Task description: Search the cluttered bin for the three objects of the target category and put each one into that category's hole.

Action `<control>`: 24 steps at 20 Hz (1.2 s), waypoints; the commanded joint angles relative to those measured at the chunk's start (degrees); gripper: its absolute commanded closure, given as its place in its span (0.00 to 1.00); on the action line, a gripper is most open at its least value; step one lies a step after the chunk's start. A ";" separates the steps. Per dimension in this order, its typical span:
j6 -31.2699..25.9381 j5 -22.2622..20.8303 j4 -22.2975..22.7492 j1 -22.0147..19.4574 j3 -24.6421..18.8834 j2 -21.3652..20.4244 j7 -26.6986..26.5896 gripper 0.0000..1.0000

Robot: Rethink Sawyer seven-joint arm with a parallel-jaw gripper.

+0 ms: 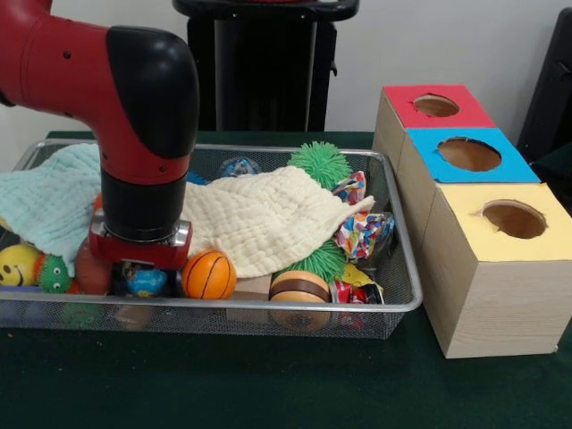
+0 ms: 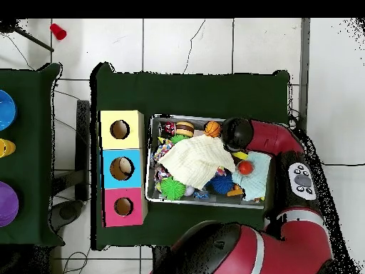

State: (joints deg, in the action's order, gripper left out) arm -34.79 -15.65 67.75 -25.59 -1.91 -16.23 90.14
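Pincer (image 1: 140, 261) sunk low into the left end of the cluttered bin (image 1: 404, 304), hidden under the red wrist and among the toys, so impossible to tell whether wide, narrow or holding anything. Just right of it, an orange basketball (image 1: 208, 274); just left, a small green fuzzy toy (image 1: 54, 274) and a yellow smiley ball (image 1: 18, 265); a blue patterned ball (image 1: 146, 281) directly beneath the wrist. Behind the arm, a pale green cloth (image 1: 49, 198) draped over the bin's left end. Spread over the middle, a cream cloth (image 1: 268, 219), likely covering more things. Further right, two green spiky balls (image 1: 320, 163), a brown striped ball (image 1: 299, 288) at the near rim and some bright wrappers (image 1: 365, 234). No plush animal plainly visible in either view; the three objects probably buried under the cloths or blocked by the arm. Right of the bin on the green table (image 1: 268, 384), a row of three boxes with round holes: red (image 1: 436, 105) farthest, blue (image 1: 469, 154) in the middle, yellow (image 1: 514, 218) nearest. Seemingly at the search step, with nothing yet headed for a hole. Next move probably calls for lifting clear, then pulling aside a cloth to expose what lies beneath.
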 commanded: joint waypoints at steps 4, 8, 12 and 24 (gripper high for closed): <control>8.51 -0.56 -4.86 -3.00 -0.67 9.94 8.18 0.00; 7.45 -0.18 -6.24 -3.52 -1.31 11.30 6.50 0.00; 7.87 -0.40 -5.81 -4.36 -2.42 11.30 4.62 0.00; 5.71 0.83 -3.30 -4.30 -3.57 8.51 4.78 1.00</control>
State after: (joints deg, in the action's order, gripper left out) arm -33.14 -14.83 64.24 -27.19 -2.52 -12.36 90.14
